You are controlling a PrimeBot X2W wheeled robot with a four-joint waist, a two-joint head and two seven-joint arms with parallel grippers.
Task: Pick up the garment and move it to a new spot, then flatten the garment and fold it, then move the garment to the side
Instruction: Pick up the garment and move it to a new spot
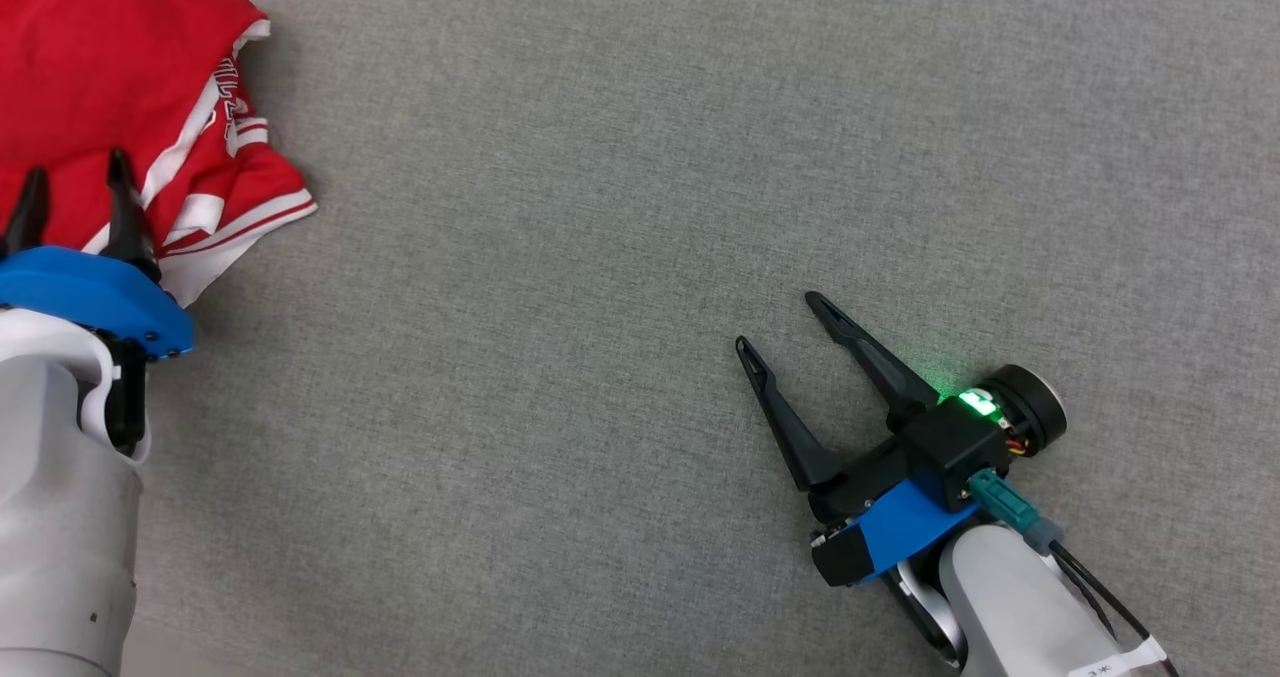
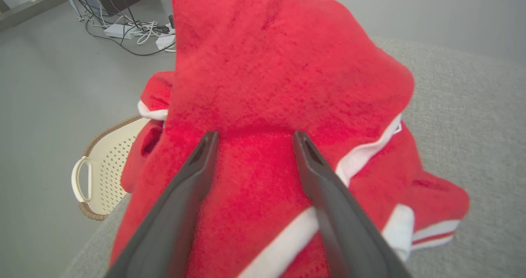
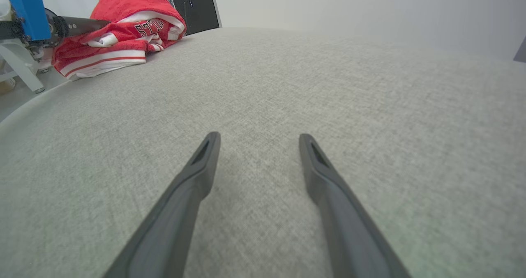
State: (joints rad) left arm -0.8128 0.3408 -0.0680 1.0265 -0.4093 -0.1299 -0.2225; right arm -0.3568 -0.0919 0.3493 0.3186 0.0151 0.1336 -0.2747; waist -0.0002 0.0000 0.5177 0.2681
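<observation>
Barely legible black lettering (image 3: 150, 27) marks the red garment (image 3: 123, 7).

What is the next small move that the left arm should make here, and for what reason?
Probably close the left gripper on the fold of the red garment between its fingers. Its jaws stand open with the tips at the crumpled fabric, nothing is held yet, and the right gripper is open over the grey surface, well apart from the garment.

Grey fabric surface (image 1: 640, 157); pale floor (image 2: 41, 85) (tangled cables (image 2: 135, 31)); cream basket (image 2: 107, 159) below.
</observation>
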